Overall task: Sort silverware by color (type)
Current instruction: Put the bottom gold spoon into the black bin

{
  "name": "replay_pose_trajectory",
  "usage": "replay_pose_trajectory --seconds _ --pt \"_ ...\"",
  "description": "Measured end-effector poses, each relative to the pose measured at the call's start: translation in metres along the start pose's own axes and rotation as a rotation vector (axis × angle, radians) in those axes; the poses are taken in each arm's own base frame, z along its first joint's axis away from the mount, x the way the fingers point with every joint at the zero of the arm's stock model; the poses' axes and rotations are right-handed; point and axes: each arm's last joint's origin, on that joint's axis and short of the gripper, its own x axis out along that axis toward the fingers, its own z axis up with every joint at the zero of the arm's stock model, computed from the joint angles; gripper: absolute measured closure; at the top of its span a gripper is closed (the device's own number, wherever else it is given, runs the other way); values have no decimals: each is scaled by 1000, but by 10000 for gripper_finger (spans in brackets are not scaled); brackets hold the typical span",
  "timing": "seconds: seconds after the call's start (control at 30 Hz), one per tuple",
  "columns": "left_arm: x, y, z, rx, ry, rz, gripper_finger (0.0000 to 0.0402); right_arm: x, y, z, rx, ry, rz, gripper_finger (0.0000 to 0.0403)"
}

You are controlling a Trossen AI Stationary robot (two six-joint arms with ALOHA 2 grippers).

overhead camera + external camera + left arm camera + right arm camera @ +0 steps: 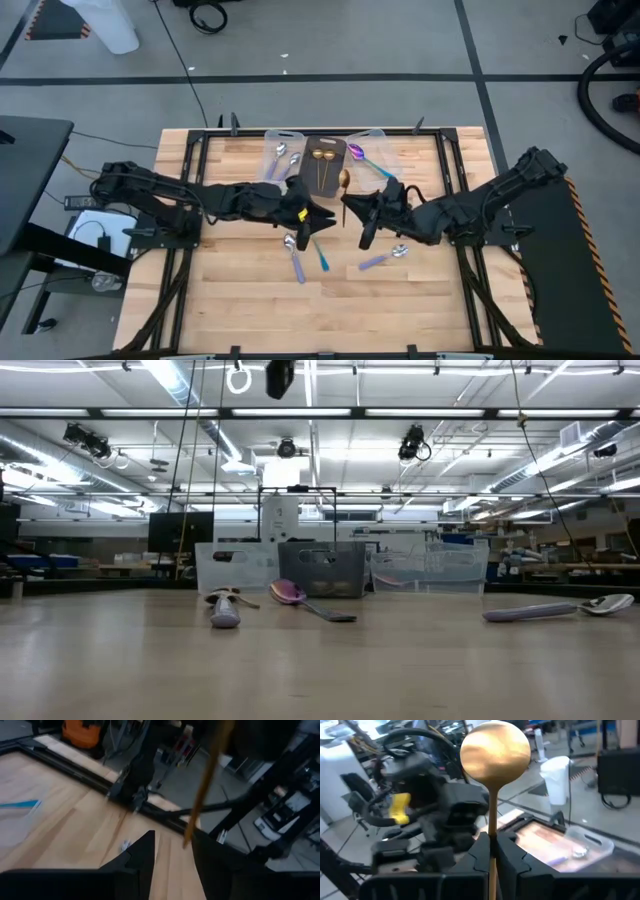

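Right now I see both arms stretched toward the middle of the wooden table (250, 300), their wrists facing each other above the boards. My right gripper (490, 847) has its two dark fingers pressed together on the thin stem of a gold spoon (495, 750), and the round, matte golden bowl stands up above the fingers. From the high camera the same spoon points away from the gripper toward the bins, its bowl near the dark bin (325, 160).

My left gripper (172, 847) hangs just beside it with its angular black fingers apart, and nothing is between them; the gold handle passes blurred in front of this wrist camera.

On the table below lie the other spoons: one lavender-handled spoon with silver bowl (294, 256), one teal-handled spoon (322, 255) next to it, and another lavender-handled spoon (384, 258) under the right arm. At the far edge stand three bins side by side: a clear bin (282, 158) with silver-bowled spoons, the dark one with gold spoons, and a second clear bin (372, 155) with a purple-bowled spoon. The clear plastic looks thin and glossy.
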Motion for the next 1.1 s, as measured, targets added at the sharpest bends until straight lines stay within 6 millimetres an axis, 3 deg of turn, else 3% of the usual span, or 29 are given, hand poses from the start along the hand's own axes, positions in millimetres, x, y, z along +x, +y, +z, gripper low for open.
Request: replay_pose_trajectory --seconds 0.33,0.57,0.73,1.1 --pt "1 -4 6 10 -74 -44 199 3 1 -2 3 4 8 384" --pt "7 -7 8 95 -146 -76 199 11 4 -13 14 17 -4 384" --pt "7 -6 7 113 -130 -68 238 13 4 -17 25 18 -10 384" --pt "7 -5 7 109 -144 -36 376 14 5 -16 18 12 -9 382"
